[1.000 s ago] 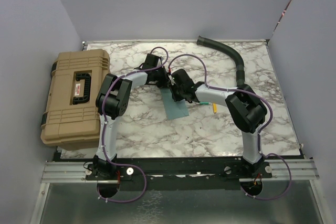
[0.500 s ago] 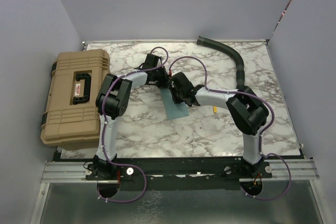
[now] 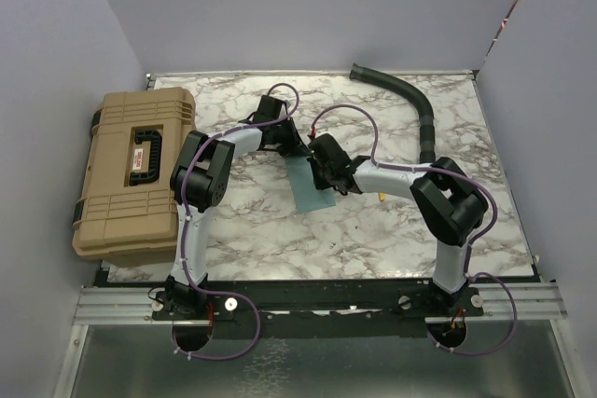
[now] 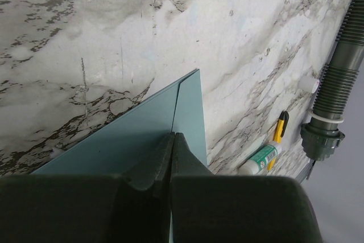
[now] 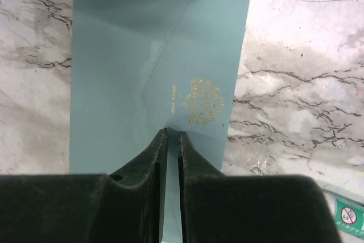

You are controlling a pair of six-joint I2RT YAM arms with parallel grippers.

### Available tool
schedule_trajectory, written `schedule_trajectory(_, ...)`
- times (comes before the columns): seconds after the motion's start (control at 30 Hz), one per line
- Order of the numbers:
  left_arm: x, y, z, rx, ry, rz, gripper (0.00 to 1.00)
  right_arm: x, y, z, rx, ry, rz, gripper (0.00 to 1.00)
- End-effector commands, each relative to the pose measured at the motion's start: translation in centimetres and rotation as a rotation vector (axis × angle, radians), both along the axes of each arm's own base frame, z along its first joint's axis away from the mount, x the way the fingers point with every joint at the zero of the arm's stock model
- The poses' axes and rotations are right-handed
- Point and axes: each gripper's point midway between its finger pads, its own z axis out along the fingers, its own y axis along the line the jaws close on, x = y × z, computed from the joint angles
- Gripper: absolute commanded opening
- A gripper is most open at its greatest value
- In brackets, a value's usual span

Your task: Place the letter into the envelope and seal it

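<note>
The teal envelope lies flat on the marble table between the two arms. Its flap is folded down, with a gold print on it. My left gripper is shut, and its tips rest on the envelope by the flap's edge. My right gripper is shut apart from a thin slit. Its tips press on the envelope just below the gold print. The tan letter is not in view.
A tan hard case stands at the left edge of the table. A black ribbed hose curves across the back right. A glue stick and a yellow box cutter lie right of the envelope.
My right gripper has slid a little toward the near side over the envelope, and its elbow has swung right. The left gripper and the envelope have hardly moved.
</note>
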Motion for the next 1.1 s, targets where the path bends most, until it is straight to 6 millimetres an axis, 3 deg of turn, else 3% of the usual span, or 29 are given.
schedule_trajectory(0.0, -4.9, 3.9, -9.6, 0.251, 0.209, 0.009, 0.0, -10.4, -7.9, -7.3, -0.308, 0.403, 0.025, 0.13)
schedule_trajectory(0.37, -4.8, 4.0, -9.4, 0.255, 0.202, 0.01, 0.0, -12.9, -9.3, -6.7, -0.377, 0.537, -0.016, 0.16)
schedule_trajectory(0.63, -4.5, 4.1, -9.1, 0.267, 0.189, 0.003, 0.0, -13.4, -10.7, -5.4, -0.428, 0.548, -0.06, 0.17)
schedule_trajectory(0.77, -4.1, 4.2, -8.3, 0.286, 0.161, -0.008, 0.0, -11.2, -9.6, -1.5, -0.381, 0.463, -0.055, 0.17)
schedule_trajectory(0.9, -3.3, 3.7, -6.7, 0.298, 0.101, -0.043, 0.0, -7.3, -7.1, 4.1, -0.222, 0.336, -0.073, 0.19)
schedule_trajectory(1.0, -2.5, 2.7, -4.4, 0.276, 0.037, -0.081, 0.0, -4.2, -6.2, 8.4, -0.079, 0.223, -0.131, 0.28)
schedule_trajectory(1.07, -1.9, 1.7, -2.2, 0.248, -0.016, -0.106, 0.01, -2.3, -6.8, 10.4, 0.003, 0.15, -0.206, 0.33)
